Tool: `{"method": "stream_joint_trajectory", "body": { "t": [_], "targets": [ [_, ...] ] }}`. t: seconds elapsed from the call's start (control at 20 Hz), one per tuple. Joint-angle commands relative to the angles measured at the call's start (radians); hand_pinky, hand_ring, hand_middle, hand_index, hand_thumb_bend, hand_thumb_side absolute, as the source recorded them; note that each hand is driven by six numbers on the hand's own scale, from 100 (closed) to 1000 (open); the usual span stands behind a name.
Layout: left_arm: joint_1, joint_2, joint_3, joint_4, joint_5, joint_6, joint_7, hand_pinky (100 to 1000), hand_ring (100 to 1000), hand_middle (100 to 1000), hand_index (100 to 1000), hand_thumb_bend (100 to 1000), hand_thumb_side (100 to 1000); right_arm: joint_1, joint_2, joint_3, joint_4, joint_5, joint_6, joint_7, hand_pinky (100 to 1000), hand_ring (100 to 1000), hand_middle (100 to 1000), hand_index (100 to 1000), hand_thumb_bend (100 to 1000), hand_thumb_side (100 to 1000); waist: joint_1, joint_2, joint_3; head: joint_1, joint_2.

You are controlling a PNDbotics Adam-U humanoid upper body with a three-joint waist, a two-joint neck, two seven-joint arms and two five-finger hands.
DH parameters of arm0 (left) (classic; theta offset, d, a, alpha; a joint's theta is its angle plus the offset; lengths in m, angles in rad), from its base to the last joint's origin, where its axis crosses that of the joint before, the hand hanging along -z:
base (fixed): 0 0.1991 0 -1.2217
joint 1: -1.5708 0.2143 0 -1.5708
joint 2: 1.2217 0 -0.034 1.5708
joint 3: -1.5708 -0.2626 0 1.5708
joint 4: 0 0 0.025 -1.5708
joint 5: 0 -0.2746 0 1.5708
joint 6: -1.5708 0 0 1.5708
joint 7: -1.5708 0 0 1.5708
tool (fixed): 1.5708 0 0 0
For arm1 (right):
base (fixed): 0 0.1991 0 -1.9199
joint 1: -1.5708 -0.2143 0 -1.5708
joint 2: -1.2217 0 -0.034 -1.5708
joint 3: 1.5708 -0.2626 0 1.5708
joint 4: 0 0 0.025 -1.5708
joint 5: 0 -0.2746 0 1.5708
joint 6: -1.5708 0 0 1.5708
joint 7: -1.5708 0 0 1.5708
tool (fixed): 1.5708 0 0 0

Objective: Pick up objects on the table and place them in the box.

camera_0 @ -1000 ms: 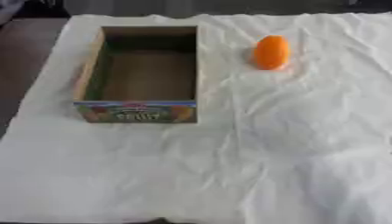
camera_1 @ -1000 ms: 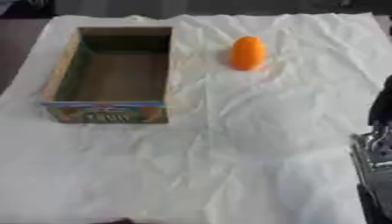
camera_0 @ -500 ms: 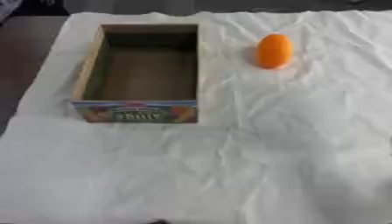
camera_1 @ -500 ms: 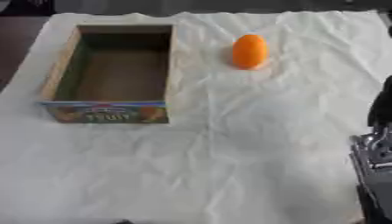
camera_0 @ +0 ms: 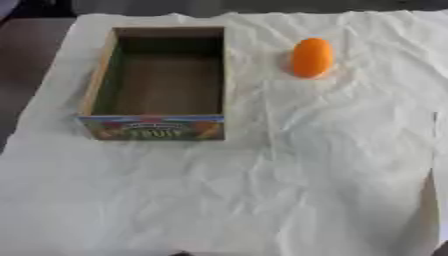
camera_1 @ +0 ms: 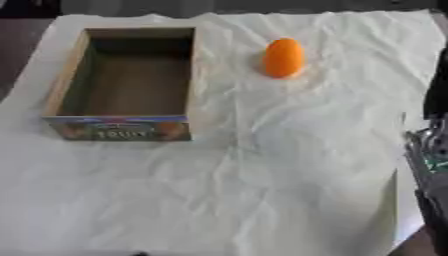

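Looking down on my worktop (camera_0: pixel 35 60), draped in a crumpled white cloth (camera_0: pixel 289 170). The box (camera_0: pixel 157 126) sits on the cloth at my left, an open cardboard carton with a colourful printed front panel facing me that reads FRUIT. Its inside shows bare brown walls and floor, and I see nothing lying in it.

The thing to pick up, an orange egg-shaped object (camera_0: pixel 311 57), lies on the cloth to the right of the box, level with the box's far half and well apart from its right wall. It stands alone, nothing touching it.

My right arm (camera_1: pixel 430 165) shows only in the right eye view, as a dark and silver shape along the right edge, near the cloth's right border and well away from the orange object. Whether my right hand is open or closed, I cannot tell; the edge cuts it off. My left hand is out of sight in both views.
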Motion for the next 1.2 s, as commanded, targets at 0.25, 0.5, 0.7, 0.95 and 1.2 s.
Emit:
{"method": "stream_joint_trajectory", "body": {
  "t": [0.25,0.5,0.7,0.95,1.2],
  "targets": [
    [-0.01,0.017,0.001,-0.017,0.004,0.001,-0.008,343,651,803,780,100,703,-0.085,-0.175,0.032,-0.02,0.036,0.17,0.101,879,897,784,948,215,1000,-0.003,-0.013,0.003,-0.005,-0.007],
    [-0.009,0.021,0.0,-0.017,0.006,0.002,-0.012,343,653,804,780,100,702,-0.135,-0.27,0.054,-0.02,0.07,0.308,0.186,880,903,798,947,248,1000,-0.006,-0.017,0.005,-0.006,-0.004],
    [-0.009,0.02,-0.003,-0.017,0.008,0.004,-0.015,343,654,805,780,100,703,-0.172,-0.327,0.078,-0.02,0.092,0.385,0.26,882,912,816,949,304,1000,-0.011,-0.02,0.005,-0.008,-0.005],
    [-0.012,0.02,-0.006,-0.017,0.012,0.006,-0.021,343,655,806,780,100,701,-0.228,-0.392,0.142,-0.011,0.175,0.457,0.436,889,927,840,952,441,1000,-0.012,-0.025,0.011,-0.014,-0.007],
    [-0.012,0.019,-0.01,-0.017,0.015,0.01,-0.028,342,657,807,780,100,702,-0.311,-0.412,0.196,0.071,0.273,0.425,0.591,893,929,851,947,553,1000,-0.015,-0.027,0.017,-0.02,-0.01]
  ]
}}
